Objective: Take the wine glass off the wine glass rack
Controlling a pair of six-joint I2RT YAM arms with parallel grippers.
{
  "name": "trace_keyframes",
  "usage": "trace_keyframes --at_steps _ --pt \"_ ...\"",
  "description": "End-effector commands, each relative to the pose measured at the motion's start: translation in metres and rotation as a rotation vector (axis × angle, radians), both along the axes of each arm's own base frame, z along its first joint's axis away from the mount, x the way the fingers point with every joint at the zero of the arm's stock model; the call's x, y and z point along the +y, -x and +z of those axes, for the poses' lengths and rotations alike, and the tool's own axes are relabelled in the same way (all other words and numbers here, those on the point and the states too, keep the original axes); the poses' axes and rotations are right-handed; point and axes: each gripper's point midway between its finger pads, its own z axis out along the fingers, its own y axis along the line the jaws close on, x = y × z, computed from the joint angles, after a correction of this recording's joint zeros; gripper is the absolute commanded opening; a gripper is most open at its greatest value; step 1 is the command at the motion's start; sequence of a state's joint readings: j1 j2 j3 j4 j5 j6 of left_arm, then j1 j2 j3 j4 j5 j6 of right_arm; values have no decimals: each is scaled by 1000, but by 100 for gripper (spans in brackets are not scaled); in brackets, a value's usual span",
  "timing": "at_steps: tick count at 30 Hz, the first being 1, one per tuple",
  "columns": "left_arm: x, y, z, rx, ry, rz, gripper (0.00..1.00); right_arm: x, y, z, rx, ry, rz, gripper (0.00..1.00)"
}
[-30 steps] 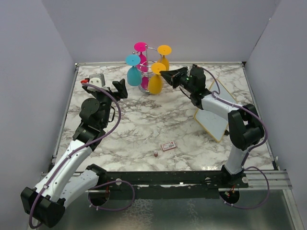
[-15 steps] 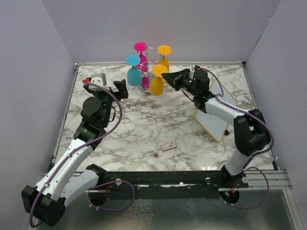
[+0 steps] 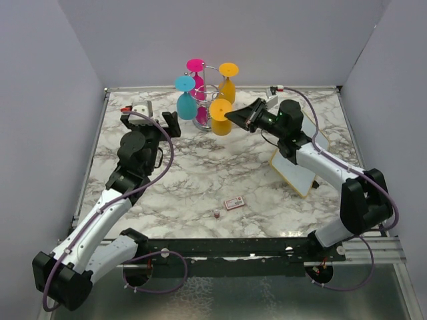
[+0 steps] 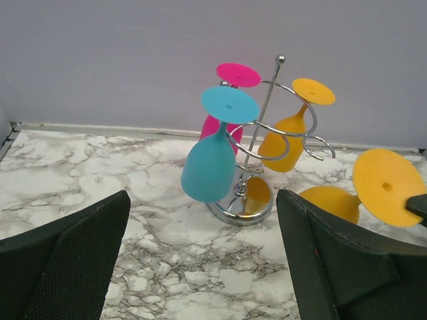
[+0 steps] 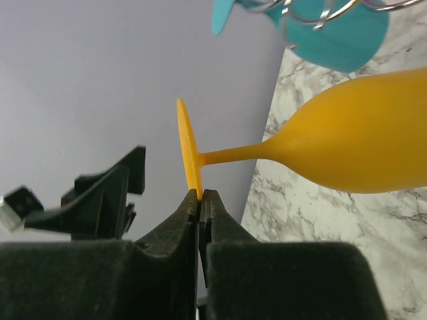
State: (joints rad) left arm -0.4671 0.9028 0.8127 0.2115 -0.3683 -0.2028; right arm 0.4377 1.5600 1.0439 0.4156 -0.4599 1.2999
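Left arm (image 3: 100, 217), white and black: reaches forward from its base on the left side, bent at the elbow. Left hand (image 3: 168, 124): black padded fingers (image 4: 73, 260) spread wide apart, nothing between them, pointing toward the far wall.

Right arm (image 3: 323, 165): extended forward and to the left, wrist turned inward. Right hand (image 3: 232, 115): fingers pressed together, pinching the rim of the flat round foot of a yellow plastic wine glass (image 5: 353, 153).
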Motion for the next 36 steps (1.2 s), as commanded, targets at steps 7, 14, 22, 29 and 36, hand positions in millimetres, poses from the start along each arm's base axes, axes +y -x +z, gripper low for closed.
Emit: trace_keyframes --at_steps 7,14,22,29,36 --pt "-13 -8 5 33 12 -40 94 -21 63 3 -576 418 192 1" --pt "-38 -5 -20 143 71 -141 94 -45 76 -13 -939 671 172 1" --pt "-70 27 -45 365 69 -354 99 -37 143 -28 -1707 795 385 1" --pt "-77 59 -10 393 89 -471 99 -39 172 -20 -2150 848 250 1" --pt "-84 71 25 438 153 -514 99 -36 159 -22 -2423 1066 100 1"
